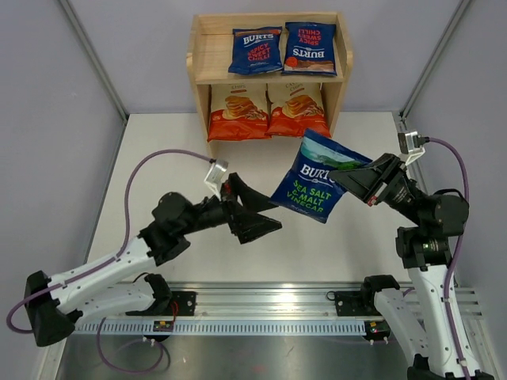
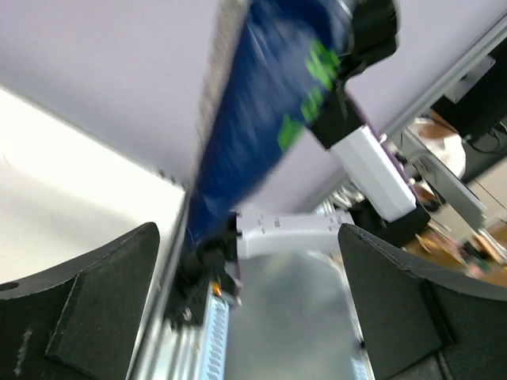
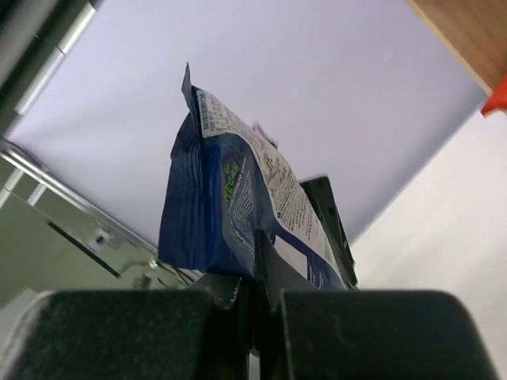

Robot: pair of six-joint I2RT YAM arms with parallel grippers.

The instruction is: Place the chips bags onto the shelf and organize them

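My right gripper (image 1: 355, 180) is shut on the right edge of a dark blue BURTS bag with green lettering (image 1: 318, 179) and holds it in the air above the table; it also shows in the right wrist view (image 3: 230, 206) and the left wrist view (image 2: 269, 103). My left gripper (image 1: 265, 214) is open and empty, just left of the bag and apart from it. The wooden shelf (image 1: 204, 59) stands at the back. Two blue BURTS bags (image 1: 255, 50) (image 1: 310, 47) lie on its top tier. Two orange-red bags (image 1: 236, 112) (image 1: 298, 109) stand on the lower tier.
The white table (image 1: 158, 150) is walled by grey panels left and right. A metal rail (image 1: 261, 305) carries both arm bases at the near edge. Purple cables loop beside each arm.
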